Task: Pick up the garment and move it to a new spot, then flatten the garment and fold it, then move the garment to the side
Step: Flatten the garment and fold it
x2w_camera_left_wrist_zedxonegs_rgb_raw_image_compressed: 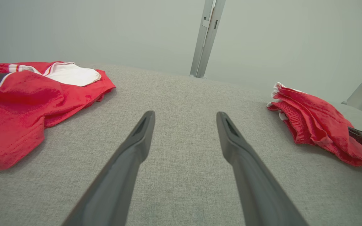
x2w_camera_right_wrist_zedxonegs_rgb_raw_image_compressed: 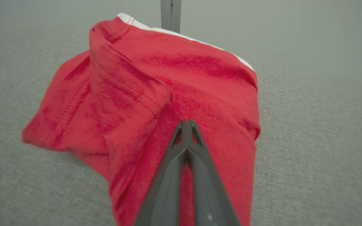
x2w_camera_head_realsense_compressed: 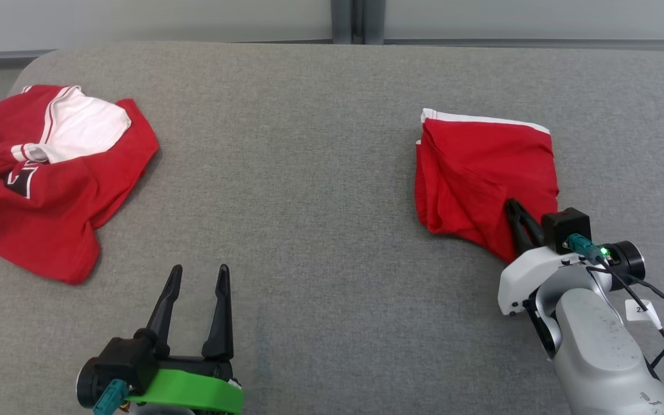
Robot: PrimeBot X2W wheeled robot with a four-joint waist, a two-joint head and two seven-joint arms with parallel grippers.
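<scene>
The garment [x2w_camera_head_realsense_compressed: 482, 167], red cloth with a white band along its far edge, lies bunched on the right of the grey surface. My right gripper [x2w_camera_head_realsense_compressed: 515, 206] is shut over its near right corner. In the right wrist view, the two dark fingers meet at the tips [x2w_camera_right_wrist_zedxonegs_rgb_raw_image_compressed: 186, 123] with the garment [x2w_camera_right_wrist_zedxonegs_rgb_raw_image_compressed: 156, 94] lying beneath them. The left wrist view shows the garment [x2w_camera_left_wrist_zedxonegs_rgb_raw_image_compressed: 316, 122] at the right. My left gripper [x2w_camera_head_realsense_compressed: 200, 270] stands open over bare surface at the lower left, its fingers [x2w_camera_left_wrist_zedxonegs_rgb_raw_image_compressed: 137, 141] spread wide with nothing between them.
A second red garment [x2w_camera_head_realsense_compressed: 49, 190] with a white panel and a dark mark lies crumpled at the far left, also seen in the left wrist view [x2w_camera_left_wrist_zedxonegs_rgb_raw_image_compressed: 20, 97]. The grey padded surface [x2w_camera_head_realsense_compressed: 309, 173] ends at a rounded back edge before a pale wall with a metal post [x2w_camera_left_wrist_zedxonegs_rgb_raw_image_compressed: 206, 37].
</scene>
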